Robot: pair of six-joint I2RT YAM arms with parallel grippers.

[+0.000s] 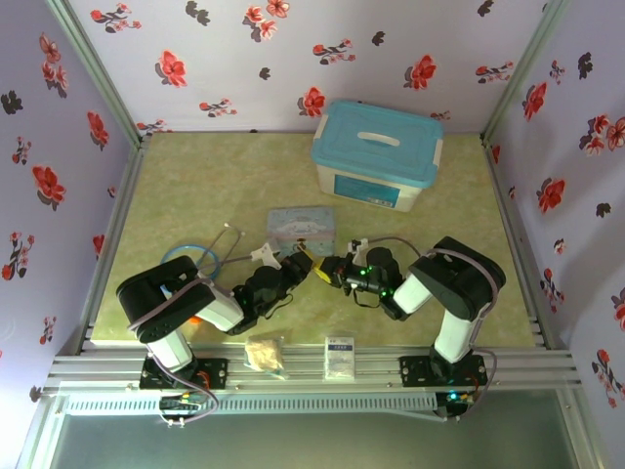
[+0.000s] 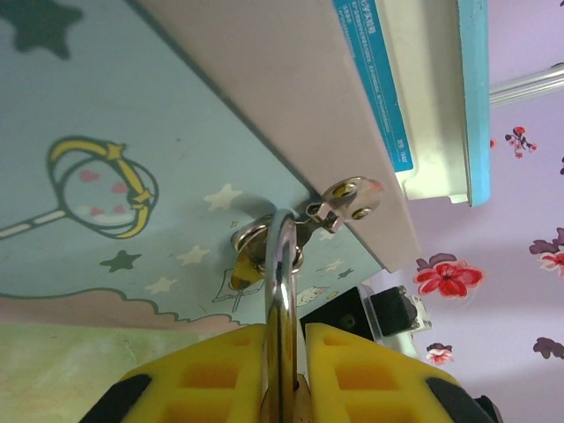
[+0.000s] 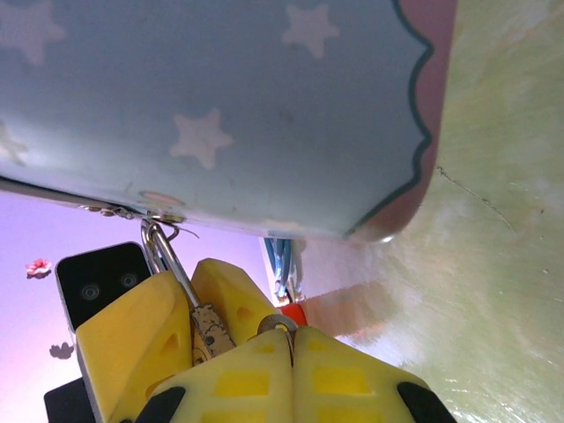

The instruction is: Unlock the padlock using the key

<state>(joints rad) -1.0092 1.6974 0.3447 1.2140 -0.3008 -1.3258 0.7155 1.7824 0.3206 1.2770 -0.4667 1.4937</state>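
Over on the left of the table (image 1: pixel 176 186) lies a blue-tubed stethoscope (image 1: pixel 200 256), just ahead of the left arm. At the near edge, between the two arm bases, lie a crumpled tan packet (image 1: pixel 264 352) and a small white packet (image 1: pixel 339 357).

The left gripper (image 1: pixel 298 264) reaches in to the front of the pastel cartoon tin (image 1: pixel 301 230) in the middle. Its yellow jaws are clamped on the padlock (image 2: pixel 280 264), and the silvery shackle rises between them and hooks through the tin's hasp. In the right wrist view the brass body sits pinched between those same pads.

The right gripper (image 3: pixel 291 339) faces it almost tip to tip. Its jaws are pressed together on the key (image 3: pixel 278 324), with just a small silvery loop poking out at the tips, near the padlock's body. I cannot tell whether the key is in the lock.

Farther back and to the right stands a white box with a blue lid (image 1: pixel 376 156).
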